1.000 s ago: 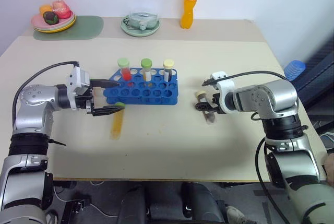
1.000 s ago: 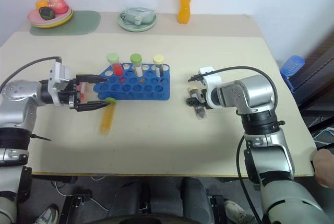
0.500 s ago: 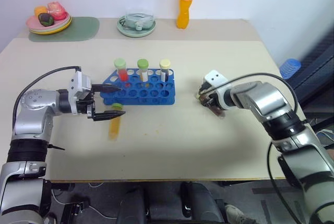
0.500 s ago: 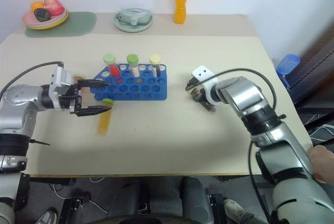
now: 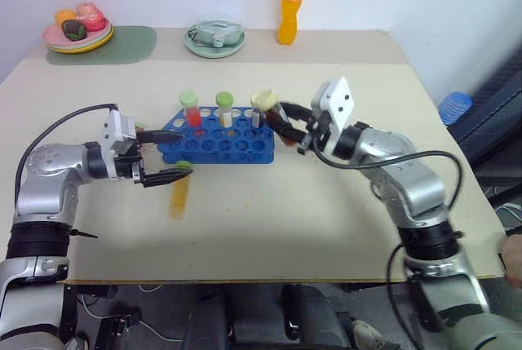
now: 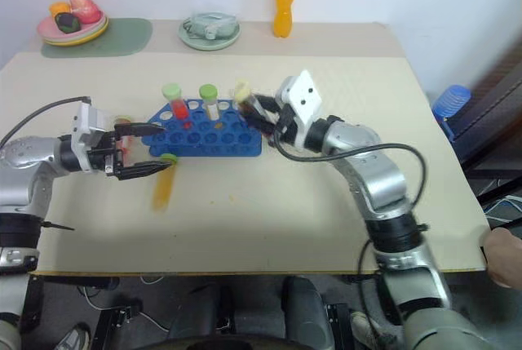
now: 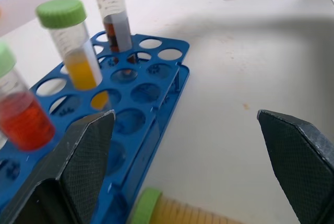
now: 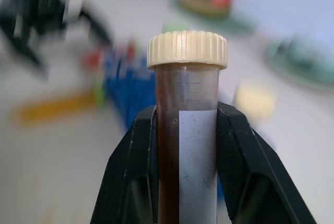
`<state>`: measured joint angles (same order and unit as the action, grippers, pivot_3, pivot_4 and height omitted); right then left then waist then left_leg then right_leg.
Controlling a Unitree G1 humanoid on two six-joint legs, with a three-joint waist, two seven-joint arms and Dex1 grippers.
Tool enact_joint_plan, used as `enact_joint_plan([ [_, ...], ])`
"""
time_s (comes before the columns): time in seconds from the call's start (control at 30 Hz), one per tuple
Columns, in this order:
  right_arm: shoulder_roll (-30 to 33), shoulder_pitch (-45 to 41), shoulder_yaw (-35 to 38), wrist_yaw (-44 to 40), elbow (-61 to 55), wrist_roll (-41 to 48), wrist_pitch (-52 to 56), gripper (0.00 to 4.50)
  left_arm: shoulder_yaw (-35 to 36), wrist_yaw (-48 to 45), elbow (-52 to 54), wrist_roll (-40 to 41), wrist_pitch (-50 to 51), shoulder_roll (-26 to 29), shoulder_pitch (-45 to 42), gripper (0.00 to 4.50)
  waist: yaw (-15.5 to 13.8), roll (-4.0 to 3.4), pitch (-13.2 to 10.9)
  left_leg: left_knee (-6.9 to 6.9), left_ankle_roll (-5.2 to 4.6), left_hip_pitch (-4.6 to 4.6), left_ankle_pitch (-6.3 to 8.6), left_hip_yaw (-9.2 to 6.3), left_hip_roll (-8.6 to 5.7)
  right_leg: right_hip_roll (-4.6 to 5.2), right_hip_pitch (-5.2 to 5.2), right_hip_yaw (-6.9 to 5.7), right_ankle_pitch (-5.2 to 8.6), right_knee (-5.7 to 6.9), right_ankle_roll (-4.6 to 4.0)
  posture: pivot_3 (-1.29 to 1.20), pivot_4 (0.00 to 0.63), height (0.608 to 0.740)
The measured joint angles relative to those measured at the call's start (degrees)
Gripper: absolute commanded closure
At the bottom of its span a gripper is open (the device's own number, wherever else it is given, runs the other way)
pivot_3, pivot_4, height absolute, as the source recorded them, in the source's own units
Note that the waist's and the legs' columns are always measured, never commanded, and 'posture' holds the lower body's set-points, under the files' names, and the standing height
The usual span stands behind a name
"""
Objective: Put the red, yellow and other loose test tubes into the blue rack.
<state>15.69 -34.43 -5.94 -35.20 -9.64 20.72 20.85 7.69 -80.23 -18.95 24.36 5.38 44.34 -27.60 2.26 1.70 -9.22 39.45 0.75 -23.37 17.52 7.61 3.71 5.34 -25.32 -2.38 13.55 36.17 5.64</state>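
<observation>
The right gripper (image 8: 185, 145) is clamped on the brown tube (image 8: 186, 130), carried beside the blue rack (image 5: 216, 142) — tip it upright and centre it over a free hole. The left gripper (image 5: 167, 154) stands wide open over the yellow tube (image 5: 179, 193) lying on the table (image 5: 269, 228).

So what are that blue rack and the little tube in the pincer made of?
The blue rack looks like moulded plastic: uniform bright colour, slight sheen, thin walls. The tube in the right pincer seems clear plastic, possibly glass, with a ridged pale cap that looks plastic too.
</observation>
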Motion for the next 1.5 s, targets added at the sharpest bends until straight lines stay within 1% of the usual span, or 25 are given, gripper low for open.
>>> enact_joint_plan([
  [0.07, -5.3, 0.0, -0.2, 1.1, 2.7, 0.0, -5.1, 3.52, 0.3, 0.8, 0.1, 0.1, 0.5, 0.0, 0.2, 0.00, -0.1, -0.03, 0.0, -0.01, 0.00, -0.01, 0.00, 0.00, 0.00, 0.00, 0.01, 0.00, 0.00, 0.01, 0.00, 0.00, 0.150, 0.740],
  [0.17, -11.3, 0.9, -0.4, 1.3, 7.0, -0.5, -13.9, 3.52, 1.3, 2.0, 1.0, 0.2, 1.0, 0.0, 1.4, 0.00, 0.0, -0.02, 0.0, -0.01, 0.00, -0.02, 0.00, 0.00, -0.01, 0.00, 0.03, 0.00, 0.00, 0.02, 0.00, 0.00, 0.150, 0.740],
  [0.27, -15.9, 2.1, -0.9, 1.4, 13.6, -2.4, -22.2, 3.52, 2.4, 2.9, 2.2, 0.9, 1.8, 0.1, 2.9, 0.00, 0.2, -0.04, 0.0, -0.01, 0.01, -0.01, 0.00, 0.00, 0.00, 0.00, 0.02, 0.00, 0.00, 0.02, 0.00, 0.00, 0.150, 0.740],
  [0.3, -17.1, 2.0, -1.2, 1.4, 17.8, -3.8, -25.9, 3.52, 2.6, 3.1, 2.7, 1.2, 2.1, 0.1, 3.4, 0.00, 0.3, -0.05, 0.0, -0.01, 0.01, 0.00, -0.01, 0.00, 0.00, 0.00, 0.02, 0.00, 0.00, 0.02, 0.00, 0.00, 0.150, 0.740],
  [0.4, -19.7, 1.8, -2.4, 1.3, 28.8, -7.2, -34.5, 3.52, 3.0, 3.4, 3.6, 1.6, 2.7, 0.8, 4.2, 0.00, 0.3, -0.07, 0.0, -0.01, 0.03, 0.02, -0.02, 0.00, 0.00, -0.01, 0.01, 0.00, 0.00, 0.02, 0.00, 0.00, 0.150, 0.740],
  [0.53, -21.4, -1.4, -2.4, 2.1, 43.0, -10.9, -45.2, 3.52, 4.9, 4.3, 5.5, 2.3, 3.2, 2.0, 5.6, 0.00, 0.5, -0.13, -0.1, -0.02, 0.07, 0.03, -0.04, 0.00, 0.01, 0.00, 0.01, 0.00, 0.00, 0.03, -0.01, 0.00, 0.150, 0.740],
  [0.67, -21.2, -4.4, -0.9, 2.6, 50.2, -11.9, -51.3, 3.52, 6.1, 5.1, 7.8, 2.7, 4.2, 3.0, 7.6, 0.00, 0.5, -0.13, -0.1, -0.02, 0.08, 0.04, -0.04, 0.00, 0.02, 0.00, 0.03, 0.00, 0.00, 0.04, -0.01, 0.00, 0.150, 0.740],
  [0.8, -21.0, -4.9, 0.3, 2.1, 52.7, -11.8, -54.3, 3.52, 7.3, 5.6, 9.3, 3.5, 4.7, 3.7, 9.7, 0.00, 0.5, -0.14, -0.1, -0.02, 0.09, 0.06, -0.05, 0.00, 0.02, 0.00, 0.04, 0.00, 0.00, 0.05, -0.01, 0.00, 0.150, 0.740],
  [1.0, -20.4, -5.0, 1.4, 1.1, 52.7, -11.0, -54.4, 3.52, 8.2, 6.8, 11.0, 3.9, 5.4, 4.1, 10.7, 0.00, 0.4, -0.14, -0.1, -0.02, 0.10, 0.06, -0.05, 0.00, 0.02, 0.00, 0.04, 0.00, 0.00, 0.07, -0.01, 0.00, 0.150, 0.740],
  [1.33, -18.4, -4.9, 2.3, 0.8, 52.7, -11.0, -54.3, 3.52, 8.3, 7.1, 11.1, 3.9, 5.4, 4.0, 10.0, 0.00, 0.4, -0.15, -0.1, -0.02, 0.12, 0.07, -0.06, 0.01, 0.02, 0.00, 0.04, 0.00, 0.00, 0.07, -0.01, 0.00, 0.150, 0.740],
  [1.5, -18.4, -4.8, 2.3, 0.8, 52.7, -11.4, -54.3, 3.52, 8.2, 6.7, 11.1, 3.9, 5.4, 3.9, 9.3, 0.00, 0.4, -0.15, -0.1, -0.02, 0.12, 0.07, -0.06, 0.01, 0.02, 0.00, 0.04, 0.00, 0.00, 0.08, -0.01, 0.00, 0.150, 0.740],
])
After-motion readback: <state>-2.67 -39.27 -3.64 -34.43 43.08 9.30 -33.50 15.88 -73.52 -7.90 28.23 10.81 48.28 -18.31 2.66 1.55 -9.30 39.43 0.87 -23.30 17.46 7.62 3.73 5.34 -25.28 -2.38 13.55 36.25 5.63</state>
